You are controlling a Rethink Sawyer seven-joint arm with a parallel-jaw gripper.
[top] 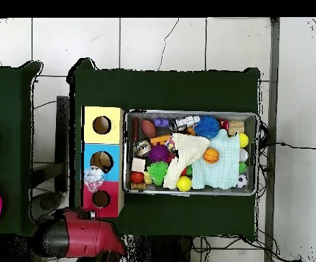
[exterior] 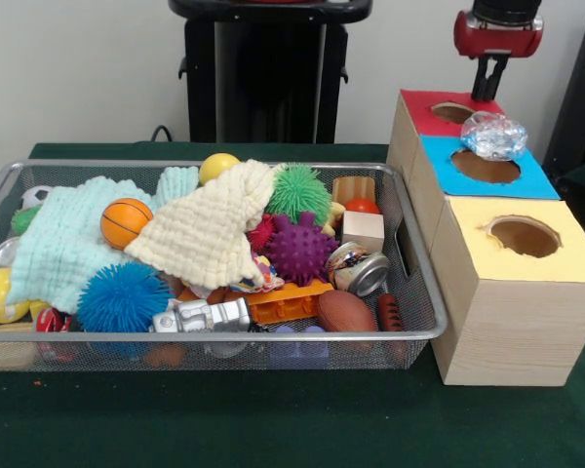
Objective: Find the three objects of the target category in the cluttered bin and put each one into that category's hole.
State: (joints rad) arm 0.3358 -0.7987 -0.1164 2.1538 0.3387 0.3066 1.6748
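The silver wire-mesh bin [exterior: 409, 253], heaped with toys and cloths, sits mid-counter with bare dark green cloth-covered counter [exterior: 273, 419] open along its front edge. The wooden box with red, blue and yellow tops [exterior: 507, 322] stands just beside the bin's end. The red and black gripper [exterior: 488, 90] hangs over the box's red end; a clear crinkled ball [exterior: 493, 135] sits just below it at the blue hole's [exterior: 485, 167] rim, and the fingers are closed together, not clamped on it.
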